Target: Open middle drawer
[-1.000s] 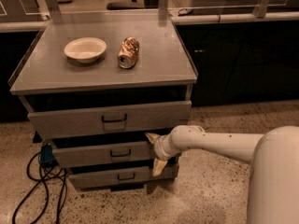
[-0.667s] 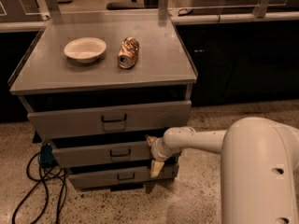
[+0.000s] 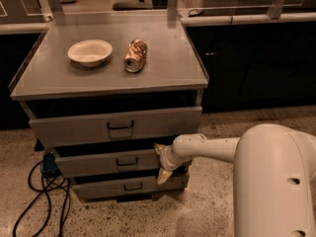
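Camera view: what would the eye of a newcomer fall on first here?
The big white arm fills the lower right, and its hand is at the right end of the middle drawer of a grey cabinet. On the cabinet top a white bowl stands beside a golden can lying on its side. Black cables trail over the floor at the lower left.

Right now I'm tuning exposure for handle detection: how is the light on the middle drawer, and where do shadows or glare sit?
Camera view: dim, warm overhead light; the middle drawer front is evenly grey, its black handle readable; deep shadow fills the gap above it; the gripper at the drawer's right end shows bright; slight sheen on the can; no strong glare.
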`<state>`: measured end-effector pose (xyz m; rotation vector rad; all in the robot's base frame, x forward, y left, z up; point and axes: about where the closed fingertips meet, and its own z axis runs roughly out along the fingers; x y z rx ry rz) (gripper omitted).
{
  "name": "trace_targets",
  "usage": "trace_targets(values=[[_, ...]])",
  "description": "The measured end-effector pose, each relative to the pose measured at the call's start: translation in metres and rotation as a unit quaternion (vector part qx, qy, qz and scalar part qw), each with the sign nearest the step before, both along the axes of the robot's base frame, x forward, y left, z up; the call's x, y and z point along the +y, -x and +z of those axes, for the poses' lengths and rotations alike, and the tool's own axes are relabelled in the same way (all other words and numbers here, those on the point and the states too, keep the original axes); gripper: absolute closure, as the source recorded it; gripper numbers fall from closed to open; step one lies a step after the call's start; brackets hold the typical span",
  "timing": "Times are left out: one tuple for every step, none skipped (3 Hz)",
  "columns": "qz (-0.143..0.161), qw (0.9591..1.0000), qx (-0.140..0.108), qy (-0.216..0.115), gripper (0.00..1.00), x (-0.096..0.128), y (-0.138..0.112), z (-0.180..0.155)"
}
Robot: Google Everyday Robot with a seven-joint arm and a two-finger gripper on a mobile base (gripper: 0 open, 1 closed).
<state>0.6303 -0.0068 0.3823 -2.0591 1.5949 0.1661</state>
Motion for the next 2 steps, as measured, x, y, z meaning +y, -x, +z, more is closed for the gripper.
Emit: trace_targets(values=[[0.000, 1.0000, 0.000, 0.000, 0.43, 0.0000, 0.0000, 0.0000], [0.000, 1.0000, 0.000, 0.000, 0.65, 0.0000, 0.0000, 0.0000]])
